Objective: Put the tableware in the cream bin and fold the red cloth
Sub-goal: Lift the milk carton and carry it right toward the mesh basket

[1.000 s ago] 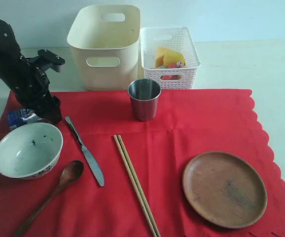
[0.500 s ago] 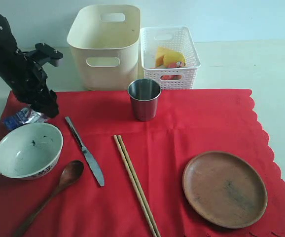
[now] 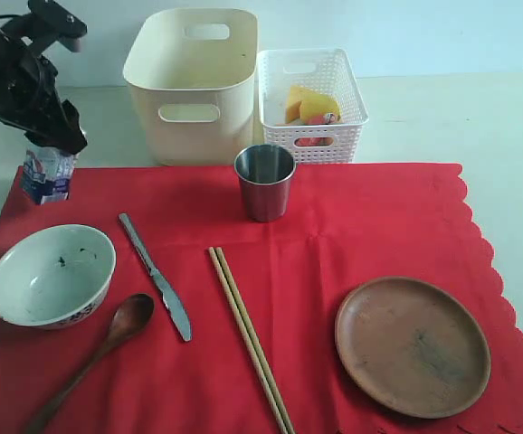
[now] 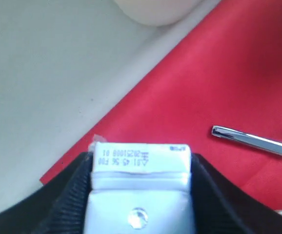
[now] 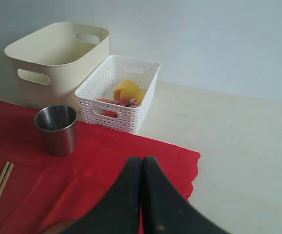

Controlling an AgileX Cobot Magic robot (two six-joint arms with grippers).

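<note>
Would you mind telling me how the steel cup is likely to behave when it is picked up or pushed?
The steel cup looks thin-walled and empty, so it is probably light and stiff. Its polished sides may be slippery. It stands upright, narrower at base than rim, so a sideways push might tip it.

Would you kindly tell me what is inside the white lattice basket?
The white basket holds yellow food pieces and a reddish piece beside them. Its near wall covers part of the floor, so anything lying low there cannot be seen.
</note>
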